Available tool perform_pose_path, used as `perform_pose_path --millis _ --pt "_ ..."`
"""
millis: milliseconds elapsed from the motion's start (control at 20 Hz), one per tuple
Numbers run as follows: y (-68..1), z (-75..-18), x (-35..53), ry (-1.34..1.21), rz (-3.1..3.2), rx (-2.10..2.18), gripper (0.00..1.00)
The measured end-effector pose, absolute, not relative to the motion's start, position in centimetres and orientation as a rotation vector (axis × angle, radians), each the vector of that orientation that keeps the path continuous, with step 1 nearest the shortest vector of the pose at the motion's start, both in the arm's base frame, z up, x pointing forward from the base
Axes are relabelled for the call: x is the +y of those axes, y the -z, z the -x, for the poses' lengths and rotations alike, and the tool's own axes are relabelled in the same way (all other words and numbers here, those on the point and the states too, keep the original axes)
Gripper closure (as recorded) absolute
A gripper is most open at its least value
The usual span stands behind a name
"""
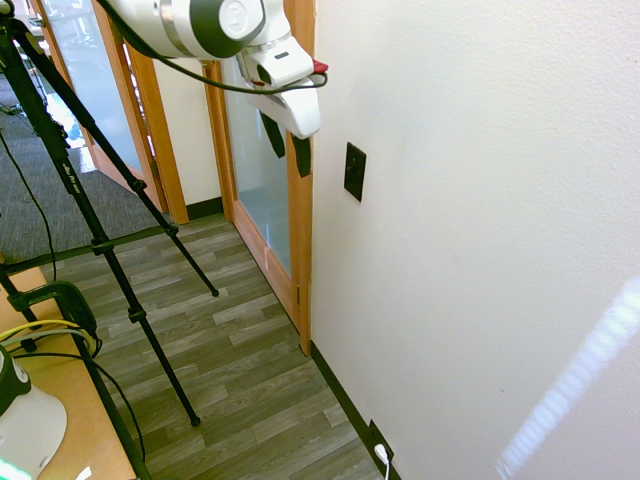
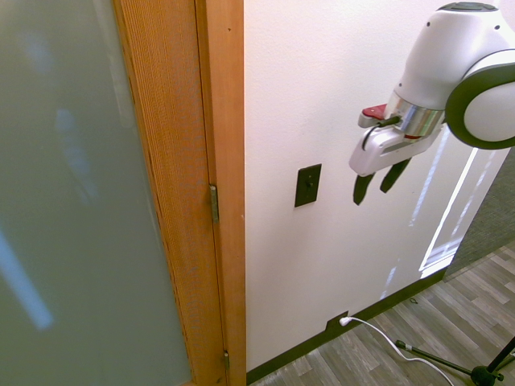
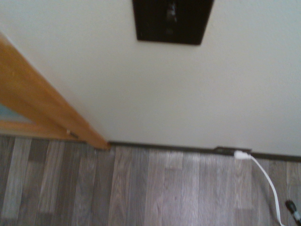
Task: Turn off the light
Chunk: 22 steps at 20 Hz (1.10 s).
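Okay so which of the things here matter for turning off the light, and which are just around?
For the job:
- black switch plate on the wall
- end effector, open

Just around:
- outlet plate low on the wall
- white plug in it
- door

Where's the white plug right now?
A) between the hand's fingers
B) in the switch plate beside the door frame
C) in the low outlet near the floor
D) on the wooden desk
C: the white plug sits in the dark outlet plate down at the baseboard, well below the switch plate.
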<state>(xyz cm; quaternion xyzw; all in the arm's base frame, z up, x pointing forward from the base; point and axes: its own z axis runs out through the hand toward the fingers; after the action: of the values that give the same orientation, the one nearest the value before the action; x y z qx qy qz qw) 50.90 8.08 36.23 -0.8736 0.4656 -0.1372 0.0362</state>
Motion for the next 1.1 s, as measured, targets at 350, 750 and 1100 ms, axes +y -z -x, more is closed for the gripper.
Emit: perform_pose_path --millis 350,750,1100 --pt "-32.4 -58.5 11.6 0.558 2.572 1.491 0.00" --pt "-31.2 -58.3 8.8 0.675 2.479 1.601 1.00" --pt "-31.2 -58.3 8.6 0.696 2.472 1.609 1.00"
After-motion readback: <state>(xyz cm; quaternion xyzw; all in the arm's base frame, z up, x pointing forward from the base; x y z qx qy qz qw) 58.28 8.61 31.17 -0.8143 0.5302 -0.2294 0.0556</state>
